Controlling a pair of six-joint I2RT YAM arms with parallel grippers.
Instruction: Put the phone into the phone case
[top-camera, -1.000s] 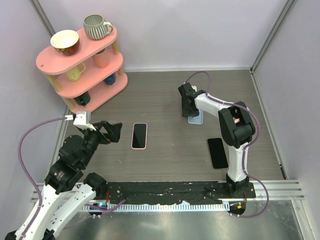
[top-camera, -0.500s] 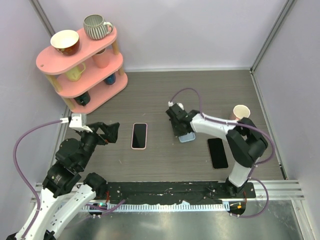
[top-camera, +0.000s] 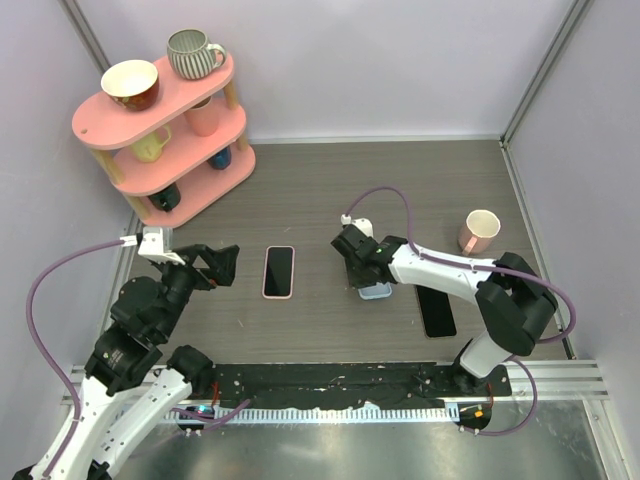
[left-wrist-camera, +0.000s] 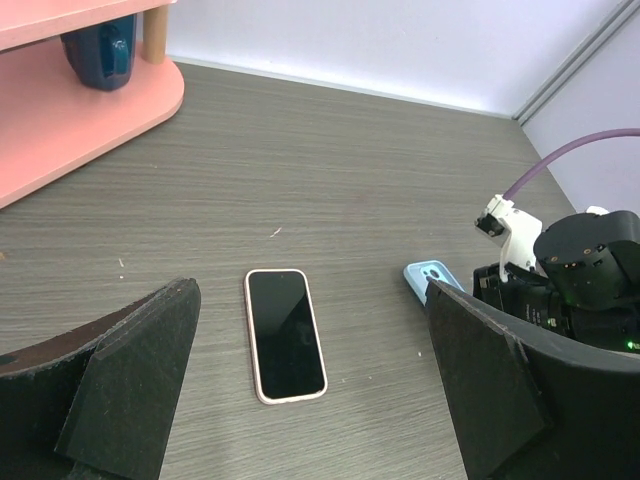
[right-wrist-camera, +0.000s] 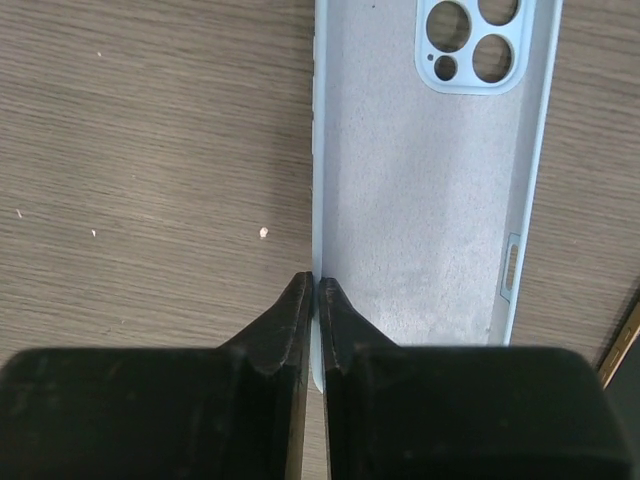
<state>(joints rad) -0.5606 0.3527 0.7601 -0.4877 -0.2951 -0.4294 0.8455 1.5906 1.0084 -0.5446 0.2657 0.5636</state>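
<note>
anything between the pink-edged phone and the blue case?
Nothing: bare tabletop between the pink-edged phone and the blue case, clearest in the left wrist view.

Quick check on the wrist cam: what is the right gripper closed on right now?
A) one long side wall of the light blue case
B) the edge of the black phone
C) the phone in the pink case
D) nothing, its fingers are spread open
A: in the right wrist view the right gripper has its fingertips pinched together on the thin long side wall of the light blue case, which lies empty with its inside facing up.
</note>
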